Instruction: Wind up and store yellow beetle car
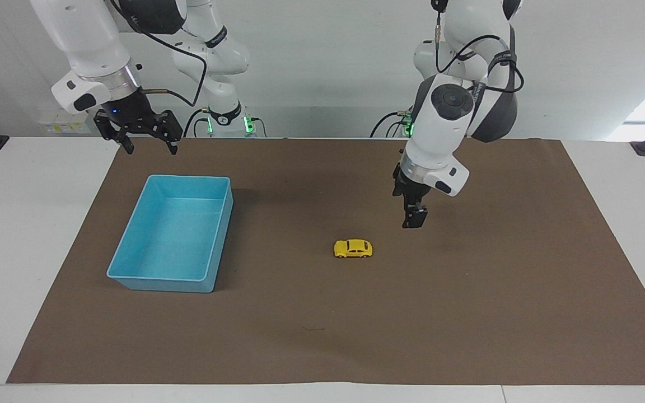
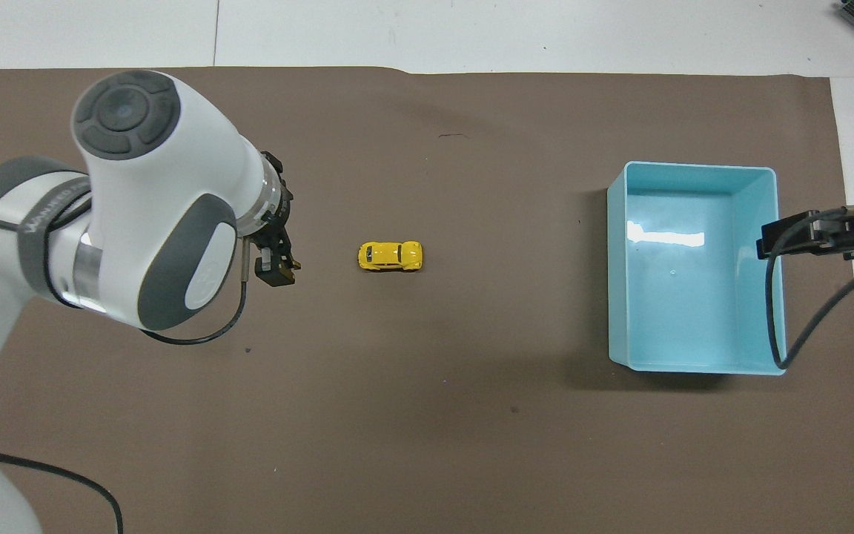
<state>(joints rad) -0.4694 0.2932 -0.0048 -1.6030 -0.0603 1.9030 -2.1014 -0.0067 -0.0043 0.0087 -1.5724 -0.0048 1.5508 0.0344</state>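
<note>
While the yellow beetle car (image 1: 353, 248) sits on its wheels on the brown mat (image 1: 468, 313) near the middle of the desk (image 1: 31, 224), nothing of the task looks done: the car is untouched, not wound and not stored. The left gripper (image 1: 414, 217) hangs over the mat with its jaws pointing down, and the car lies below them and off to the side toward the right arm's end, near but clearly apart. Those jaws are parted wide. The right gripper (image 1: 146, 137) waits with jaws spread wide and nothing between them; the blue bin (image 1: 132, 263) lies below those jaws, and it holds nothing.

By my reading the step in hand is the approach to the first grasp. What is left is nearly everything: taking hold of the car, drawing it back along the mat to wind it, then carrying it across to the bin.
</note>
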